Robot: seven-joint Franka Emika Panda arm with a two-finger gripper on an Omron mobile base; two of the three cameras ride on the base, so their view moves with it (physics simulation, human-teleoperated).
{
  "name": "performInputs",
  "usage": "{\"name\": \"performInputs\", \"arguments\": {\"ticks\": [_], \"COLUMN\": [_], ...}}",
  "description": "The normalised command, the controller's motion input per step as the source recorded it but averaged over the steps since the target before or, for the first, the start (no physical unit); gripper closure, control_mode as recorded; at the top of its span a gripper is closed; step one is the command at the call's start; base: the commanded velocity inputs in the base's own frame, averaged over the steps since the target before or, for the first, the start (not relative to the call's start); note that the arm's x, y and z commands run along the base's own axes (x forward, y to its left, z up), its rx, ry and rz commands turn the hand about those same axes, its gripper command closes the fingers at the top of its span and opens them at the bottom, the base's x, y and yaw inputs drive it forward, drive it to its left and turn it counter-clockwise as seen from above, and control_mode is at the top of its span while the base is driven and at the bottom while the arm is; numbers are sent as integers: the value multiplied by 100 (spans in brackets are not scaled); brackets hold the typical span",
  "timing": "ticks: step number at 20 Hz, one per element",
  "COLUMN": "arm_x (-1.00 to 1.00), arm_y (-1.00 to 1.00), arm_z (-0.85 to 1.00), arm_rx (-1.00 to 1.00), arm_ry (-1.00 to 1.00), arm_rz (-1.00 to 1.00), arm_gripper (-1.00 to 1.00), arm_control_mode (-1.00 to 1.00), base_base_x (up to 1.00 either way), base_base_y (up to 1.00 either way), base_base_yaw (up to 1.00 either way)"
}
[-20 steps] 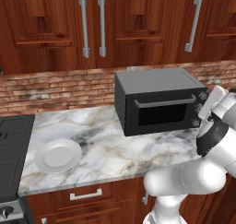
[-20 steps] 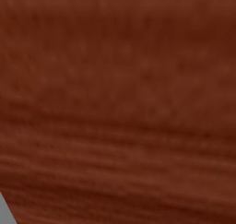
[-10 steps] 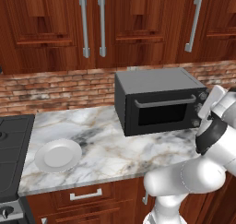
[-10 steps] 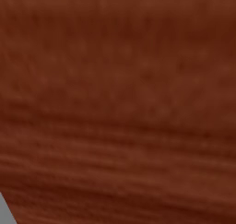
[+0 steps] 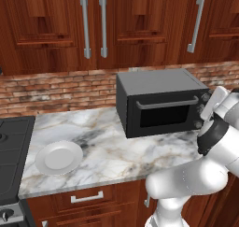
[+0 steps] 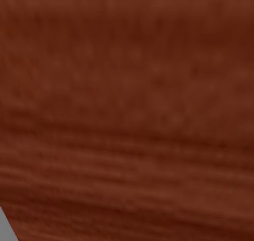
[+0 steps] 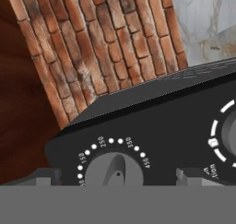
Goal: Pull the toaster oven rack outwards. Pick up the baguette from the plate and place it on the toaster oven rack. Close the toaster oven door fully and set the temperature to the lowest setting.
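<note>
The dark grey toaster oven [image 5: 158,83] stands on the marble counter [image 5: 107,146] against the brick wall. Its toaster oven door [image 5: 163,117] is shut, with the silver bar handle across the top. The toaster oven rack is hidden behind it. The white plate [image 5: 59,157] lies bare at the counter's left. The baguette is out of view. My gripper [image 7: 117,178] is open at the oven's right end, facing the knob column. Its fingertips [image 7: 44,177] straddle the temperature knob [image 7: 115,170], ringed by white dots and numbers; whether they touch it I cannot tell.
A second dial [image 7: 228,135] with white dashes sits beside the temperature knob. A black cooktop [image 5: 11,151] borders the counter on the left. Wood cabinets [image 5: 93,25] hang above. A brown wood surface [image 6: 127,111] stands close before the right base camera.
</note>
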Motion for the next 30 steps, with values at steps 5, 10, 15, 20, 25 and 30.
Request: {"name": "performInputs", "arguments": {"ticks": [5,10,15,20,25,30], "arm_x": [0,0,0,0,5,9], "arm_y": [0,0,0,0,0,1], "arm_z": [0,0,0,0,-13,-7], "arm_rx": [0,0,0,0,-2,-10], "arm_ry": [0,0,0,0,-5,-11], "arm_rz": [0,0,0,0,0,0], "arm_gripper": [100,100,100,100,100,100], "arm_control_mode": [-100,-100,-100,-100,-100,-100], "base_base_x": [0,0,0,0,0,0], "base_base_y": [0,0,0,0,0,0], "base_base_yaw": [0,0,0,0,0,0]}}
